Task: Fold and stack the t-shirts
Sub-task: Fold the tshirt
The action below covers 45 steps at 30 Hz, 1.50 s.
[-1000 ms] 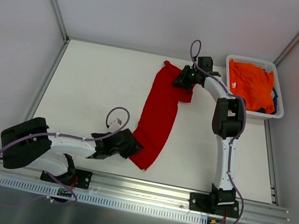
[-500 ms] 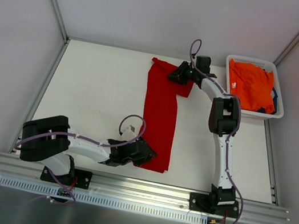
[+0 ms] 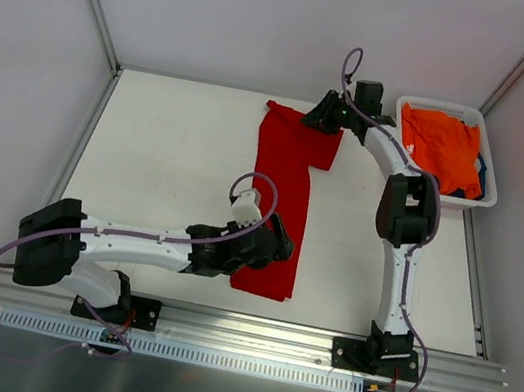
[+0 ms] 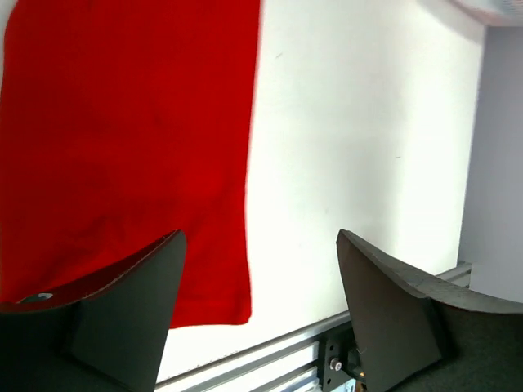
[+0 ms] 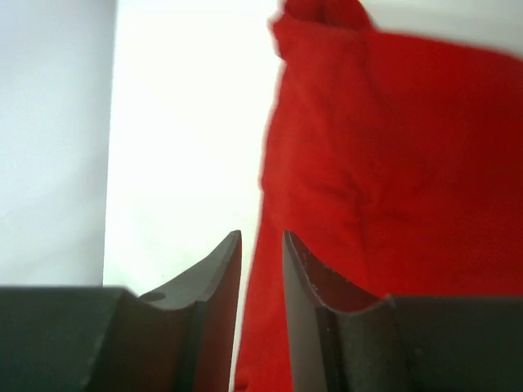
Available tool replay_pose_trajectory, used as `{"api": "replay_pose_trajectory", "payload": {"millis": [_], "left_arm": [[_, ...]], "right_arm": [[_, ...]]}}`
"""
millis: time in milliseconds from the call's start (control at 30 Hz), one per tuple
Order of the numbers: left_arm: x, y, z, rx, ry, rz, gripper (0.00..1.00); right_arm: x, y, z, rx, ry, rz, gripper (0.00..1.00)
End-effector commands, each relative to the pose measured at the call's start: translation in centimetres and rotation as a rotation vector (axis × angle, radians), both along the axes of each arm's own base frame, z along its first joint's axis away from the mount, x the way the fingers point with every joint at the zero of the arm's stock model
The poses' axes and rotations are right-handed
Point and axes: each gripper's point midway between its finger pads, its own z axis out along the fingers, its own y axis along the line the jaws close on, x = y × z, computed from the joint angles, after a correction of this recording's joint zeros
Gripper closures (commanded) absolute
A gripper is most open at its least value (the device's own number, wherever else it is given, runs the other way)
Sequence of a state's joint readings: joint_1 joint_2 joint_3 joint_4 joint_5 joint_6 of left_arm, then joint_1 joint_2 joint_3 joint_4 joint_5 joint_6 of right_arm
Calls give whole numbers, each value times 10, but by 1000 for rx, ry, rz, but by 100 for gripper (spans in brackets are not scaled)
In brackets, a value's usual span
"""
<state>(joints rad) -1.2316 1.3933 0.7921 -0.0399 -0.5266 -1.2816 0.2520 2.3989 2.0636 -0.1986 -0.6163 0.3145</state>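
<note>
Tabletop [image 3: 167, 159] is white, walled in grey, bearing a red shirt [image 3: 282, 184] and a basket [image 3: 441, 107]. Left tool [image 3: 282, 244] gapes wide; right tool [image 3: 319, 120] narrow, grip unclear.

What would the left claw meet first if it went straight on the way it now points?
Probably the bare table, close beside the edge of the red t-shirt. The left claw is open, and mostly white surface shows between its tips, with the cloth just to one side. Depth is unclear.

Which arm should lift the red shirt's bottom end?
Likely left: the open left claw sits over the near hem of the bright red cloth t-shirt; the right claw is at its far end.
</note>
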Motion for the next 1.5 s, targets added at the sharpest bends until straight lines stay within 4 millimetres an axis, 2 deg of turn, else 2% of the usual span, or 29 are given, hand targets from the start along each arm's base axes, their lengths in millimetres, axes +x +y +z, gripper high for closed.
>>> {"api": "replay_pose_trajectory", "payload": {"millis": [0,33,67,100,133,167,200,267,300,367,400,500,600,700,933,967,1100,1233,1467], "left_arm": [[13,11,36,102,-155,-40,24],[19,14,39,105,-165,-25,23],[22,17,41,113,-172,-24,23],[25,20,40,118,-169,-21,23],[26,24,37,126,-163,-32,23],[35,31,36,134,-157,-11,23],[38,35,34,139,-153,-9,23],[49,50,32,172,-155,3,23],[52,55,31,182,-152,10,23],[58,66,29,204,-147,8,22],[66,75,29,212,-146,33,22],[76,94,28,258,-156,53,22],[83,107,26,275,-154,77,22],[85,115,26,285,-158,87,22],[85,120,23,297,-154,89,22],[85,121,23,296,-154,90,22],[85,123,24,295,-155,90,22],[85,126,20,301,-150,95,22],[86,126,16,307,-138,94,22]], "right_arm": [[-6,-17,99,-28,-214,-10,70],[-8,-21,102,-42,-211,-25,70],[-11,-27,95,-59,-195,-37,70],[-11,-37,101,-84,-210,-75,70],[-13,-43,97,-102,-196,-90,69],[-16,-53,84,-126,-173,-102,69],[-15,-60,83,-147,-175,-123,69],[-17,-76,68,-175,-133,-148,69],[-20,-85,51,-200,-99,-166,69],[-20,-101,36,-226,-69,-195,69],[-22,-110,22,-256,-45,-211,68],[-25,-125,-1,-292,-2,-227,64],[-24,-140,-13,-326,17,-247,60],[-22,-150,-22,-338,32,-264,59],[-9,-154,-42,-327,59,-270,59],[-9,-152,-51,-324,76,-260,59],[-2,-148,-65,-304,101,-258,59],[8,-146,-57,-288,89,-262,59],[16,-142,-65,-265,120,-259,57]]}}
